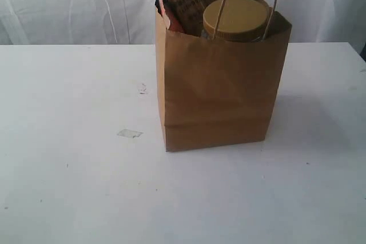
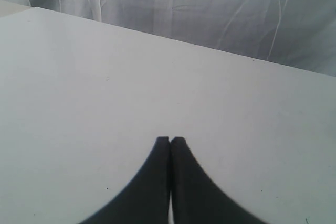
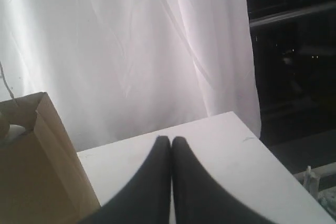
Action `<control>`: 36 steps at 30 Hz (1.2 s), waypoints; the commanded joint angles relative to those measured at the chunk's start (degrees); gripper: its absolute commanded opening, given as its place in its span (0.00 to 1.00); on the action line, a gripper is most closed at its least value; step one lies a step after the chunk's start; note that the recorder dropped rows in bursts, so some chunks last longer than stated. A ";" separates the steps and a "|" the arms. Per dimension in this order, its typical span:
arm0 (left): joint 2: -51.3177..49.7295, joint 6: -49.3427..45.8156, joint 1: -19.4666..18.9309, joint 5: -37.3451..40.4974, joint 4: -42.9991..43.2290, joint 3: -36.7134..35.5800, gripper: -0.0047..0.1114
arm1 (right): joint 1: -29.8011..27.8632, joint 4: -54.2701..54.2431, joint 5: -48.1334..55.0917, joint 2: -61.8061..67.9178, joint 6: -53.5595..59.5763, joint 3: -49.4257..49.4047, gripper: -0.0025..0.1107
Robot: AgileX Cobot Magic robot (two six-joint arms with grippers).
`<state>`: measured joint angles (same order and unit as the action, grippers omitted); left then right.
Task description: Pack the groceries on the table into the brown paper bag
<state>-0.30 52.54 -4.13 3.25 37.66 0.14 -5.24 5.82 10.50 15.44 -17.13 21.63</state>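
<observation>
On my exterior feed a white draped fabric curtain (image 1: 68,4) fills the upper band of the frame, creased in long vertical folds. Left of centre, lower down, I see a small pale translucent scrap (image 1: 130,134) lying flat, and above it a tiny greyish fleck (image 1: 142,88); I cannot tell what either is. On the right wrist feed the curtain ends at upper right, where a dark opening (image 3: 294,77) shows a grey horizontal bar (image 3: 294,13). A pale blurred object (image 3: 317,192) sits in the lower right corner.
</observation>
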 commanded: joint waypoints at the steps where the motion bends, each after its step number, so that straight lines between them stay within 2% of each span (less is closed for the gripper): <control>1: 0.27 -0.04 0.42 -0.25 0.53 -0.14 0.04 | -0.09 0.01 0.64 -2.16 -0.69 -0.24 0.02; 10: 0.27 -0.04 0.42 -0.25 0.53 -0.14 0.04 | 1.91 0.01 1.92 -2.75 -0.69 -0.24 0.02; 12: 0.27 -0.04 0.42 -0.25 0.53 -0.14 0.04 | 1.91 0.01 -2.37 -4.76 1.04 -1.55 0.02; 16: 0.27 -0.04 0.42 -0.25 0.53 -0.14 0.04 | 1.14 -2.33 -15.34 -11.93 14.13 -5.84 0.02; 17: 0.27 -0.04 0.42 -0.25 0.53 -0.14 0.04 | 1.15 -7.69 -15.70 -13.75 19.48 -6.73 0.02; 19: 0.27 -0.04 0.42 -0.25 0.53 -0.14 0.04 | 0.85 -20.75 -14.83 -15.44 37.33 -9.38 0.02; 21: 0.27 -0.04 0.42 0.01 0.53 -0.14 0.04 | 0.62 -23.94 -15.96 -15.44 45.78 -12.43 0.02; 22: 0.27 -0.04 0.42 -0.43 0.53 -0.14 0.04 | 0.47 -22.65 -15.96 -15.44 42.90 -13.76 0.02; 25: 0.19 -0.04 0.42 -0.28 0.53 -0.14 0.04 | -0.03 -8.81 -17.98 -15.44 17.98 -20.08 0.02; 27: 0.19 -0.04 0.42 -0.28 0.53 -0.14 0.04 | -0.03 -1.71 -18.18 -15.44 5.39 -21.63 0.02; 29: 0.19 -0.04 0.42 -0.28 0.53 -0.14 0.04 | -0.03 -1.06 -6.01 -15.44 5.95 -21.63 0.02; 33: 0.19 -0.04 0.42 -0.28 0.53 -0.14 0.04 | -0.03 -1.32 8.33 -15.44 8.76 -21.63 0.02; 36: 0.19 -0.04 0.42 -0.28 0.53 -0.14 0.04 | -0.03 -1.32 9.10 -15.44 15.51 -21.63 0.02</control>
<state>-0.30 52.54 -4.13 3.25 37.66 0.14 -5.00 3.74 17.31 0.26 -5.95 0.18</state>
